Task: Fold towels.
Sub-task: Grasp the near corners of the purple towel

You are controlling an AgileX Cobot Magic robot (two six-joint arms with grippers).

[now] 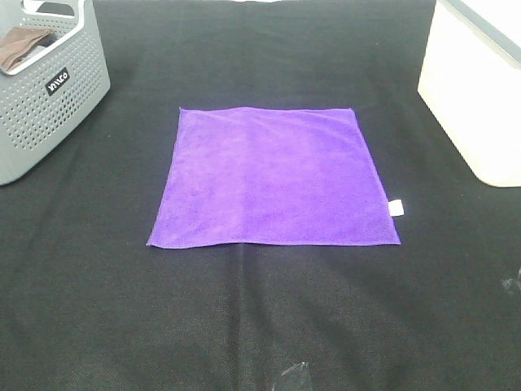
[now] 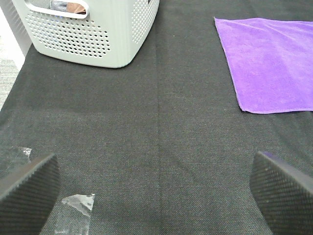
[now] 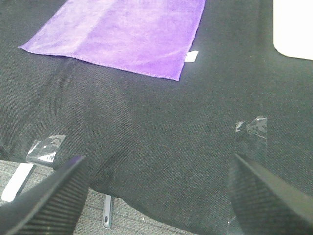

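Although neither arm reaches into the high view, each wrist camera shows its own gripper. The left gripper [image 2: 154, 196] has its two dark, ribbed fingers [image 2: 27, 193] spread wide with nothing between them. It hangs above the front left part of the black-covered table [image 1: 260, 326]. The right gripper [image 3: 156, 196] is spread less wide and holds nothing. It hangs near the front edge of the table, towards the right side.

The purple towel [image 1: 273, 175] lies flat and unfolded at the middle of the table, its sides roughly parallel to the table edges. All four of its corners rest on the table top, and a faint crease runs across it from back to front. A small white tag [image 1: 396, 208] sticks out from the towel's right side, close to its front right corner. Both grippers are well apart from the towel.

A grey perforated basket [image 1: 49, 106] stands at the back left corner of the table, with a brown cloth [image 1: 20, 45] lying inside it. A white bin [image 1: 476, 98] stands at the back right corner. One scrap of clear tape [image 1: 295, 375] is stuck to the table top near the front edge, and another scrap [image 1: 513, 283] sits by the right edge.
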